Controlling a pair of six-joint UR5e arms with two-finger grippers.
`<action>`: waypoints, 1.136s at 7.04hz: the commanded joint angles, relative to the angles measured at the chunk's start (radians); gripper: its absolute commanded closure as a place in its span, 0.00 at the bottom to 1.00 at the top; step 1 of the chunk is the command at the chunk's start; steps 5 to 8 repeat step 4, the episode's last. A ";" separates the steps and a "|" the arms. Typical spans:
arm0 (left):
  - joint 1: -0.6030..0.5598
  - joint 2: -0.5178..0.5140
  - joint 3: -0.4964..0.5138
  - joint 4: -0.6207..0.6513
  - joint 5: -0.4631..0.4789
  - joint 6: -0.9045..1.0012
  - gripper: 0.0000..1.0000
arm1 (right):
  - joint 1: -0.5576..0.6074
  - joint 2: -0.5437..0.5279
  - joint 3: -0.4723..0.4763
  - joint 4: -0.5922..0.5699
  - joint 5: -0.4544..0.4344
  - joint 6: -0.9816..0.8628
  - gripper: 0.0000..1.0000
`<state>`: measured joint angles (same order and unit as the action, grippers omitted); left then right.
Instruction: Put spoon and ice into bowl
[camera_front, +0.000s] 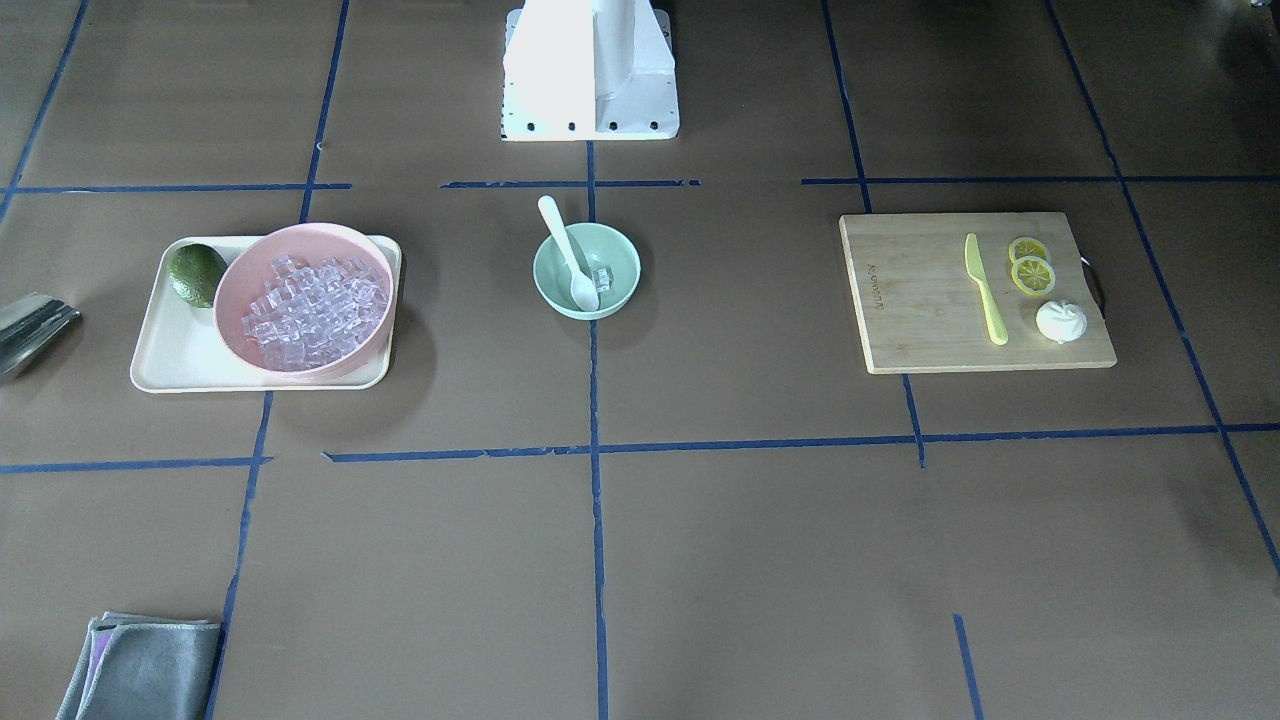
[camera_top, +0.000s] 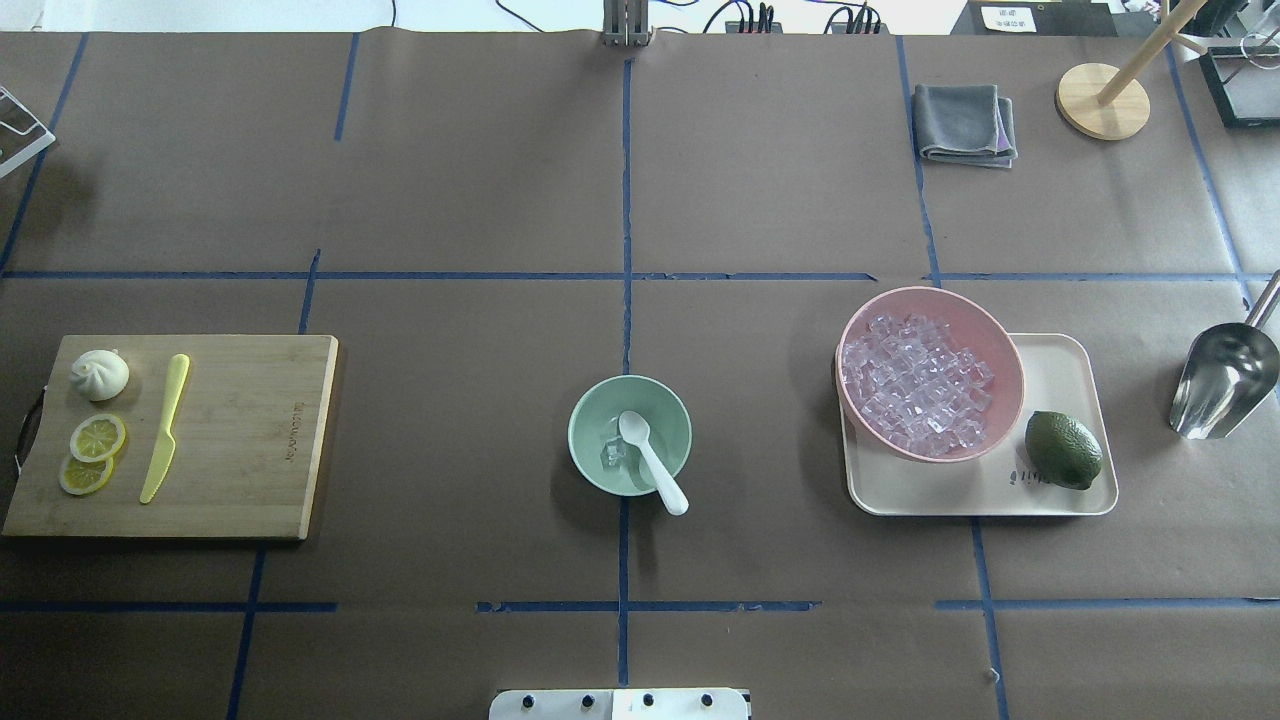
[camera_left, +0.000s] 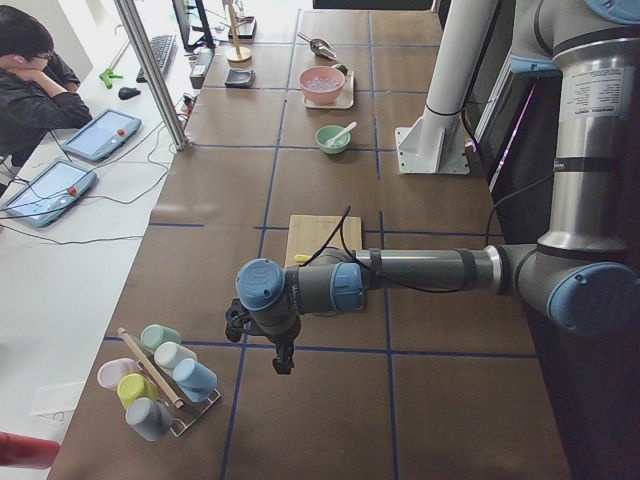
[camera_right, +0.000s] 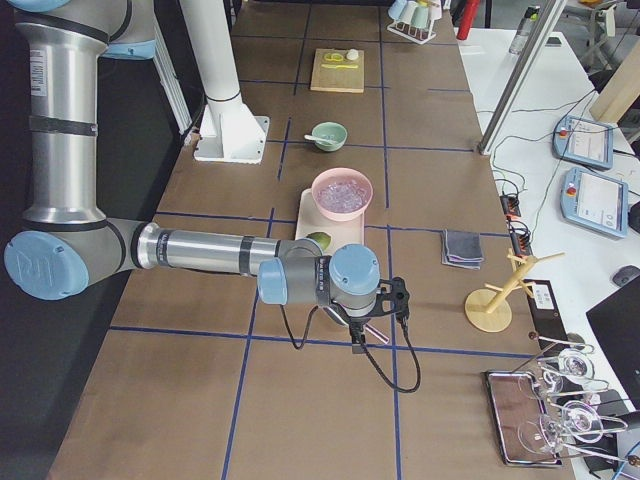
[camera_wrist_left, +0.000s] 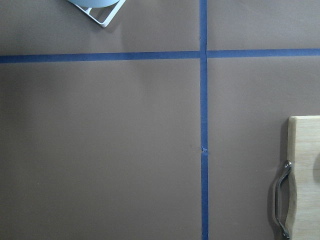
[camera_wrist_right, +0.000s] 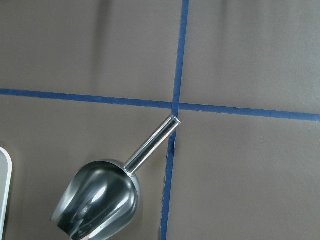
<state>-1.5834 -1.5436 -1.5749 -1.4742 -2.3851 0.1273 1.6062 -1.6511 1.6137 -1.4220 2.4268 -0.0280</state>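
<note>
Spoon (camera_top: 650, 462) leans in the mint bowl (camera_top: 583, 415) at the centre of the bench (camera_top: 450, 180), seemingly too long to lie flat, ice cube (camera_top: 613, 453) beside its scoop; whether the left end effector (camera_left: 283, 362) or the right end effector (camera_right: 360, 345) is open, I cannot tell.

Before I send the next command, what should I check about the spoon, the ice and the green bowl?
1. The white plastic spoon is in the small mint-green bowl, with its handle over the rim: ok.
2. One clear ice cube lies in that bowl beside the scoop: ok.
3. The bowl stands upright: ok.
4. The wide pink bowl of cubes sits on the cream tray: ok.
5. The left end effector and right end effector are far from the bowl: ok.
6. Each end effector open or shut: cannot tell.
</note>
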 joint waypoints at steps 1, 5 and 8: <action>0.000 -0.001 0.001 0.000 0.001 0.000 0.00 | 0.000 0.001 0.002 0.000 0.000 0.000 0.01; 0.000 -0.004 0.001 0.000 0.001 0.000 0.00 | 0.003 0.001 0.006 0.000 0.002 0.000 0.01; 0.000 -0.004 0.001 0.000 0.001 0.000 0.00 | 0.003 0.001 0.006 0.000 0.002 0.000 0.01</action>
